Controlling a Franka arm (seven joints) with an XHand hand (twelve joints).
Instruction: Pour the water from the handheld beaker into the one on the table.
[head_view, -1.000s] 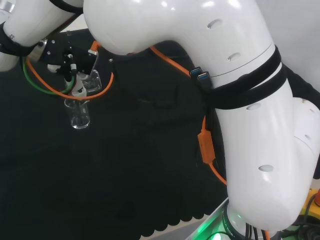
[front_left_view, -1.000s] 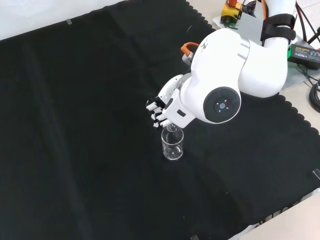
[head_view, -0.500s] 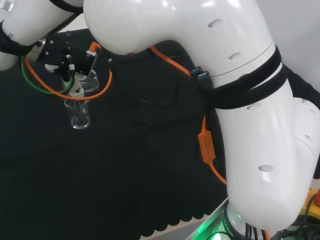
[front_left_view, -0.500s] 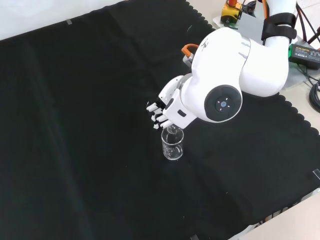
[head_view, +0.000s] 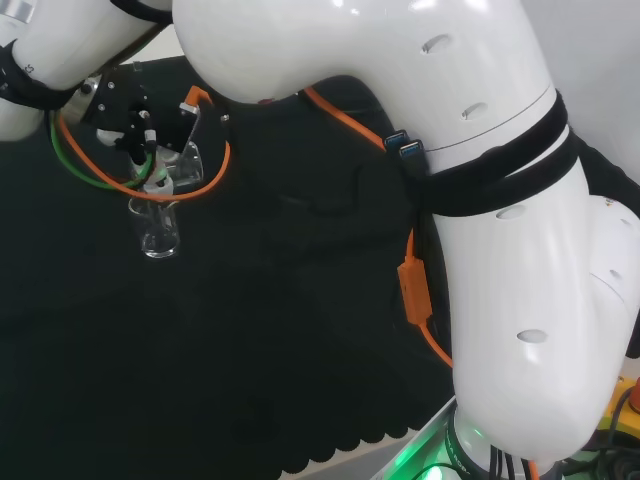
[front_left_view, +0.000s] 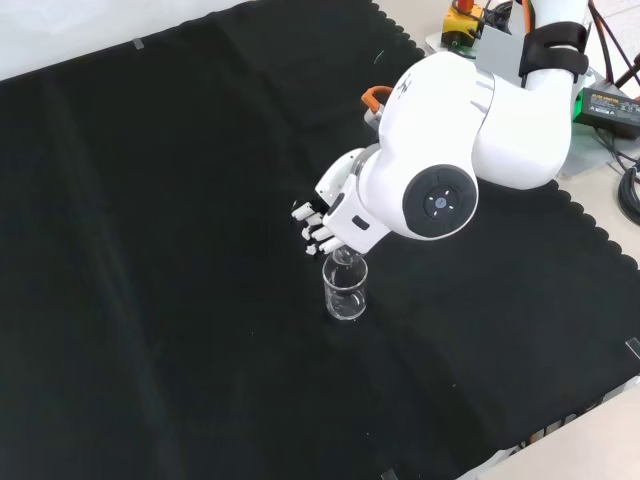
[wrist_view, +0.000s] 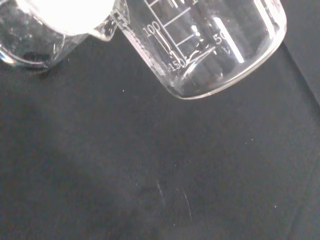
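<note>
You've got the hand (front_left_view: 330, 215) curled round the tipped beaker (wrist_view: 210, 45), spout hanging right over the mouth of the upright beaker (front_left_view: 346, 287) on the desk (front_left_view: 150, 250), so water drops straight in. Pour looks mid-way; water level unclear.

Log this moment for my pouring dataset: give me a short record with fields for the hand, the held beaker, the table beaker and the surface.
hand: above the table beaker, fingers curled round the held beaker
held beaker: clear glass with printed graduations, tipped over, its lip at the table beaker's mouth
table beaker: clear, upright on the cloth, directly below the hand
water: level in either beaker cannot be told
surface: black cloth covering the bench
stage: pour under way or about to start; a stream cannot be made out
</note>
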